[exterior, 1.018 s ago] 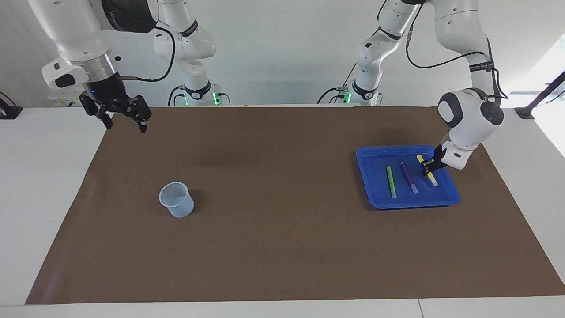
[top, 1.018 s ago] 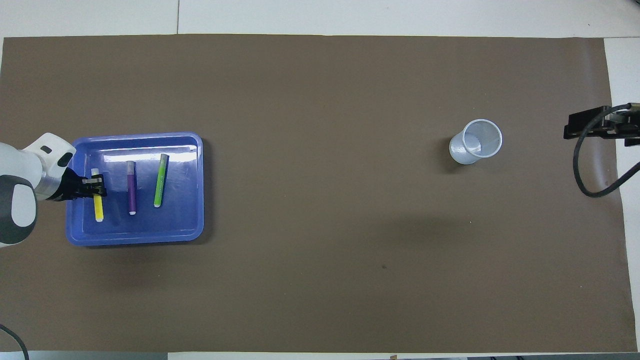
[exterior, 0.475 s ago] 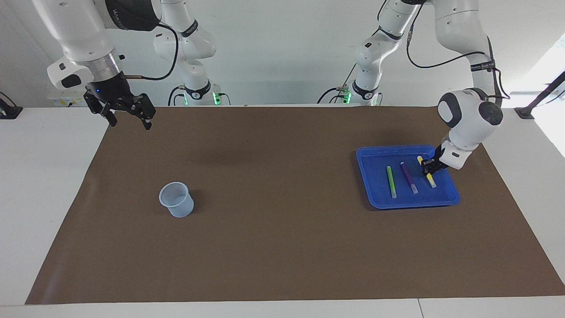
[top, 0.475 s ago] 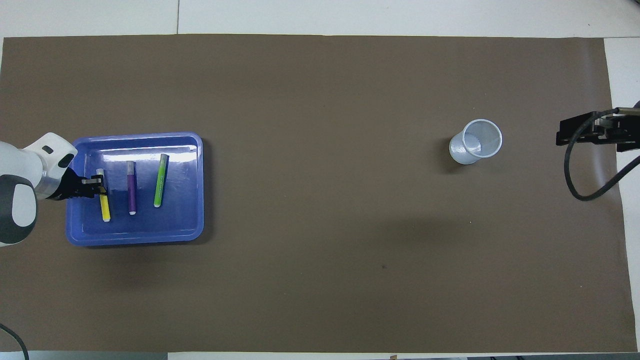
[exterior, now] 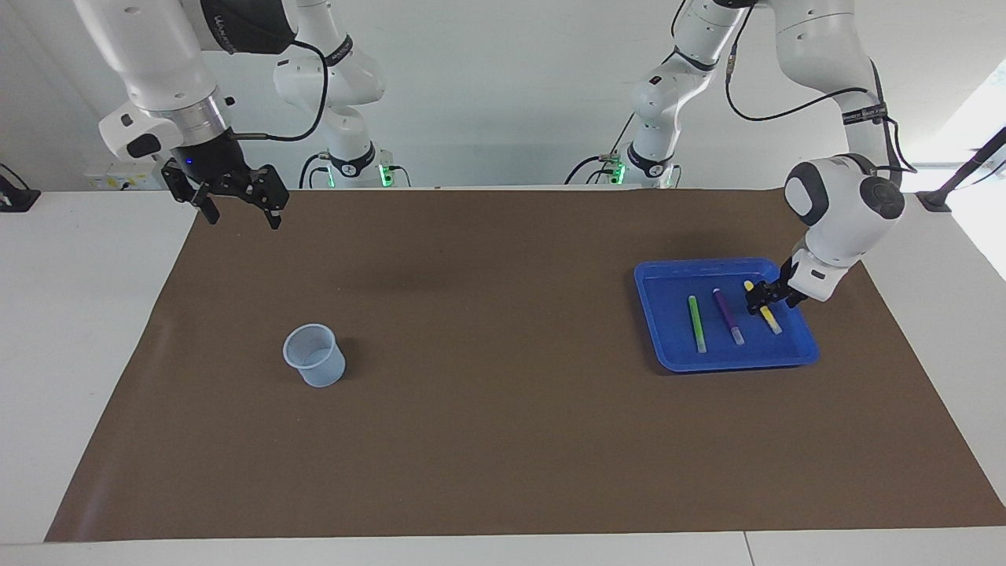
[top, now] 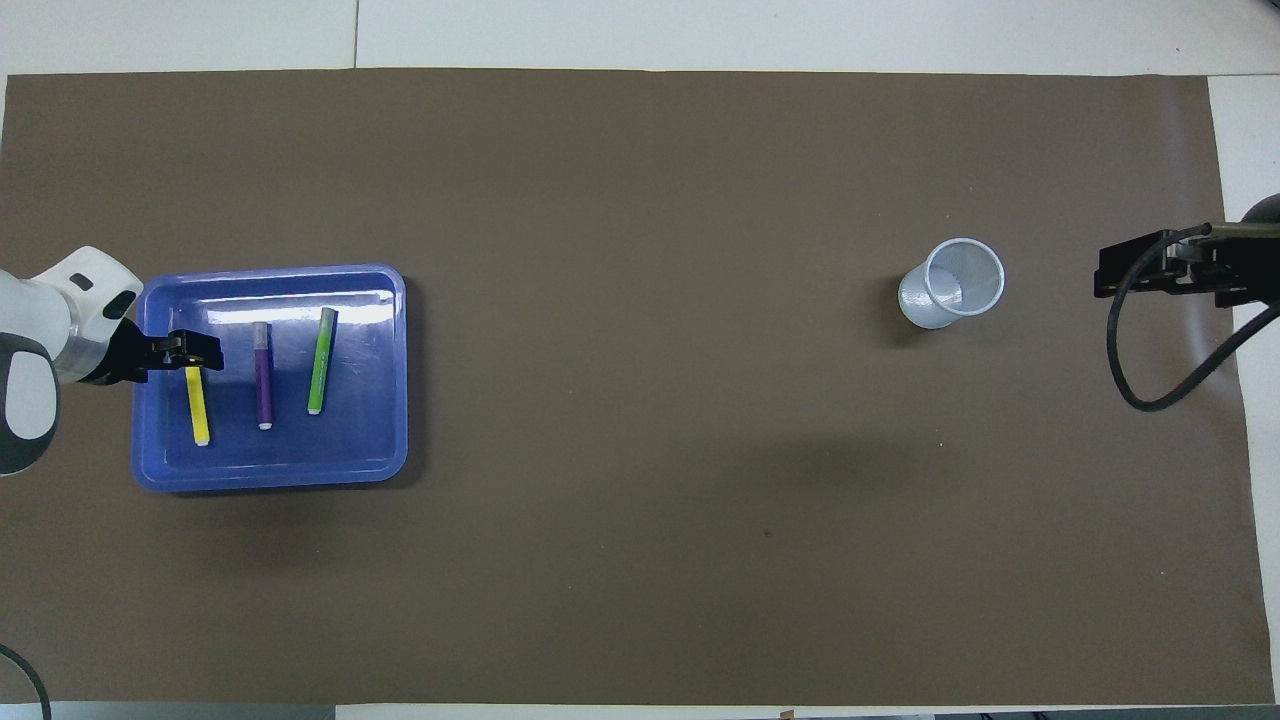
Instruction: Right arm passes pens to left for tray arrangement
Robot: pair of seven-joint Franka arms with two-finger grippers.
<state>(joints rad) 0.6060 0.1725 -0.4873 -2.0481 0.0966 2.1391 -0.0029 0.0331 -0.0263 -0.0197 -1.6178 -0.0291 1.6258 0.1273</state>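
Observation:
The blue tray (exterior: 798, 346) (top: 380, 300) lies at the left arm's end of the table. In it lie side by side the green pen (exterior: 696, 324) (top: 319, 362), the purple pen (exterior: 728, 316) (top: 264, 375) and the yellow pen (exterior: 769, 320) (top: 198, 410). My left gripper (exterior: 761, 296) (top: 188, 350) hangs just over the yellow pen's end that is farther from the robots in the overhead view; it looks open and the pen rests flat on the tray floor. My right gripper (exterior: 240, 211) (top: 1135, 275) is open and empty, up in the air over the mat's edge at the right arm's end.
A small translucent bluish cup (exterior: 314, 358) (top: 952, 283) stands upright on the brown mat (exterior: 503, 409) toward the right arm's end. White table surface (exterior: 71, 314) borders the mat.
My left gripper has drawn back slightly from the yellow pen, which stays in the tray after shifting a little. My right gripper has drifted toward the table's middle.

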